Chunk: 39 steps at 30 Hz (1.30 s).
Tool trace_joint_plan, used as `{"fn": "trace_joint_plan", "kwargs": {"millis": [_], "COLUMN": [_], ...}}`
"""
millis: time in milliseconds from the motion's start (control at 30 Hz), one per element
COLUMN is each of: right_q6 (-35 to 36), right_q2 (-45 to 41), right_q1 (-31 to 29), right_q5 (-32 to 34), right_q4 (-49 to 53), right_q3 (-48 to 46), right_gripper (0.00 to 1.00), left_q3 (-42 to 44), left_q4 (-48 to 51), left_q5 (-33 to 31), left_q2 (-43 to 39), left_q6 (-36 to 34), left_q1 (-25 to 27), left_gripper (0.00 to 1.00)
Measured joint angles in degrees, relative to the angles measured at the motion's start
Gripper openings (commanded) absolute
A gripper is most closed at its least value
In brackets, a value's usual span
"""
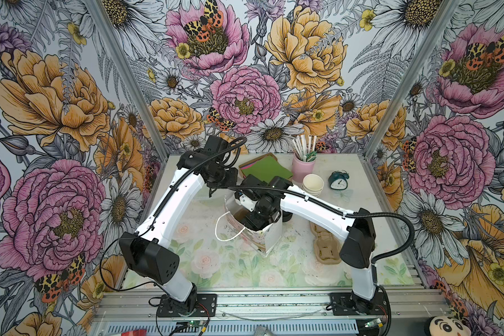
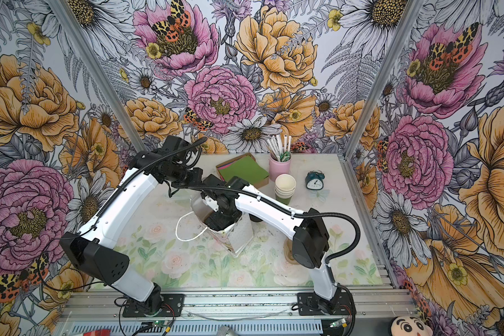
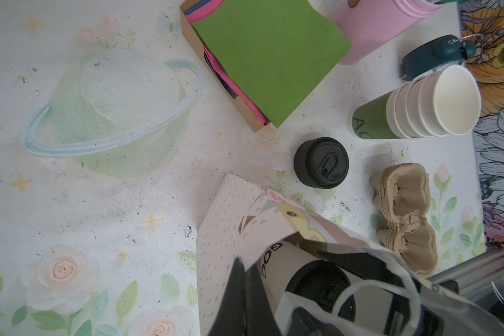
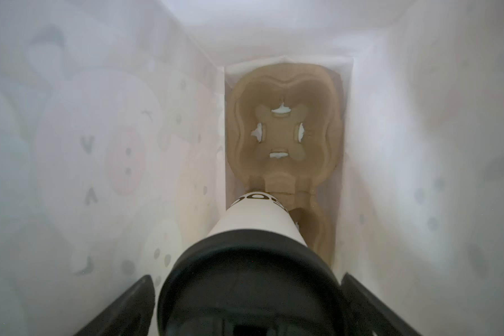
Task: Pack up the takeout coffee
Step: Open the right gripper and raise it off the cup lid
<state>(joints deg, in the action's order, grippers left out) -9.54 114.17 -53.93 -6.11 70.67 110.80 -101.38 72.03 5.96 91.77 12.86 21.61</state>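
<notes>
The takeout coffee (image 4: 256, 221), a pale cup with a black sip lid (image 4: 245, 279), stands inside the patterned paper bag (image 1: 271, 235) (image 2: 239, 235). Its foot sits in one well of a brown cardboard carrier (image 4: 282, 131) on the bag's floor. My right gripper (image 4: 248, 305) reaches down into the bag (image 1: 256, 222) and is open, a finger (image 4: 128, 305) on either side of the lid and just off it. My left gripper (image 3: 245, 263) is shut on the bag's rim; past it the cup (image 3: 291, 261) shows through the mouth.
Beside the bag on the table are a squat black pile of lids (image 3: 320, 163), a stack of lidless cups (image 1: 312, 184), a stack of brown carriers (image 1: 326, 244), a box of green napkins (image 1: 266, 170), a pink straw holder (image 1: 303, 168) and a small clock (image 1: 338, 181).
</notes>
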Motion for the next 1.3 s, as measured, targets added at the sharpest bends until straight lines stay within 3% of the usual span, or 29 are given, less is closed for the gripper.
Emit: {"fn": "trace_joint_plan", "kwargs": {"millis": [1300], "right_q6": [-1.11], "right_q2": [1.84], "right_q1": [-0.17], "right_q5": [1.57], "right_q4": [3.85], "right_q3": [8.02], "right_gripper": [0.99], "left_q3": [-0.37], "left_q4": [-0.28], "left_q5": [-1.11], "left_q2": [0.0], "left_q6": [0.2], "left_q1": [0.96], "left_gripper": [0.0]}}
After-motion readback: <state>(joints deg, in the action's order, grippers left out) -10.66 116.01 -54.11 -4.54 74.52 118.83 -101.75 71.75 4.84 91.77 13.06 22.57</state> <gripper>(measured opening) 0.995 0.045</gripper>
